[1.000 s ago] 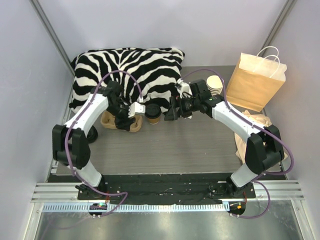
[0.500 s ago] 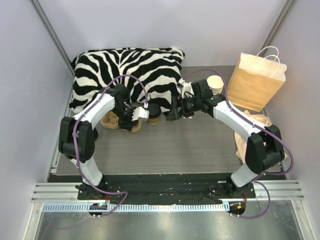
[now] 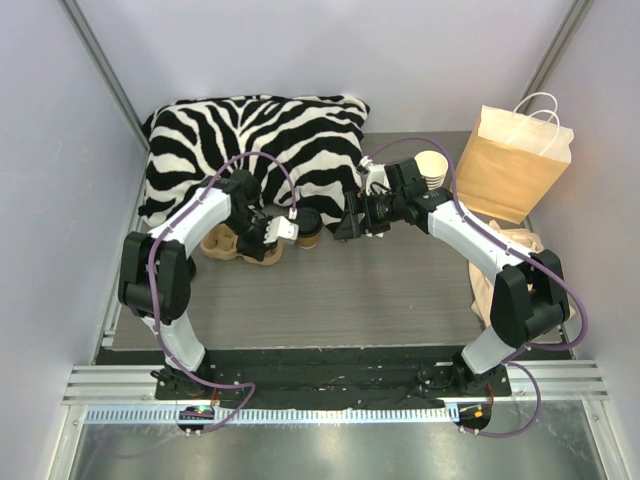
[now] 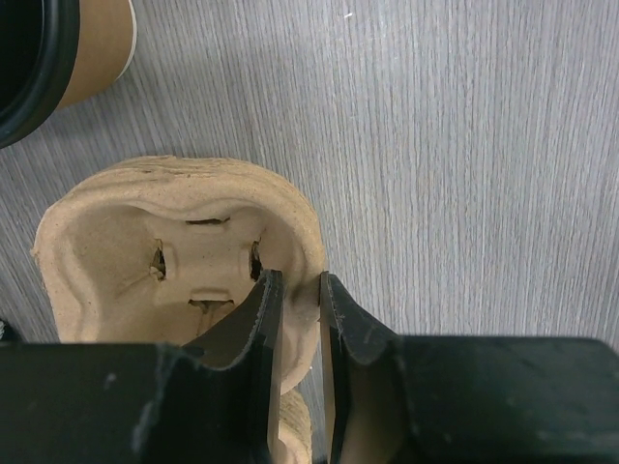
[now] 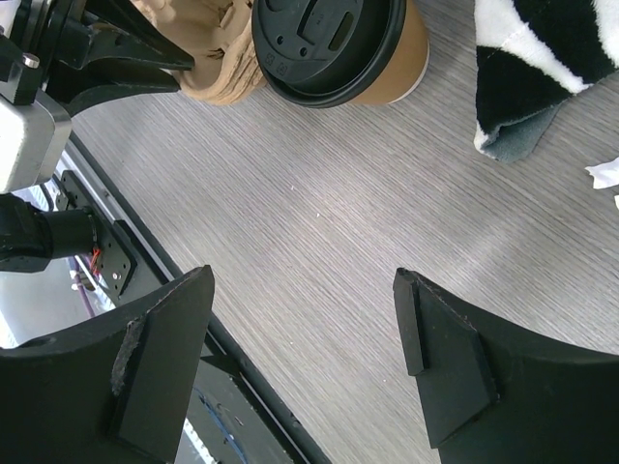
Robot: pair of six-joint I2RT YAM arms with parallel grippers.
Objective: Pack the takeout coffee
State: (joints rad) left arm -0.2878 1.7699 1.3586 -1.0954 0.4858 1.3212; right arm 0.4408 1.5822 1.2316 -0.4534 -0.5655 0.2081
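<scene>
The grey wood-grain table (image 3: 380,290) carries a zebra-striped pillow (image 3: 250,140) at its back left and a brown paper bag (image 3: 510,165) with white handles standing upright at the back right. A crumpled beige cloth (image 3: 515,245) lies near the right edge in front of the bag. In front of the pillow sits a moulded pulp cup carrier (image 4: 174,169), its visible pocket holding nothing. The left gripper (image 4: 298,290) comes down on the carrier's right end, its jaws drawn close together and clamped on the pocket's rim wall, one finger inside the pocket and one outside. The right gripper (image 5: 302,280) hovers low over bare table with its jaws spread wide apart and nothing between them. A short stack of lidless tan cups (image 3: 431,168) stands beside the bag. The takeout coffee (image 3: 306,224) stands upright on the table, lid on, just beside the carrier's right end, between the two grippers and held by neither.
</scene>
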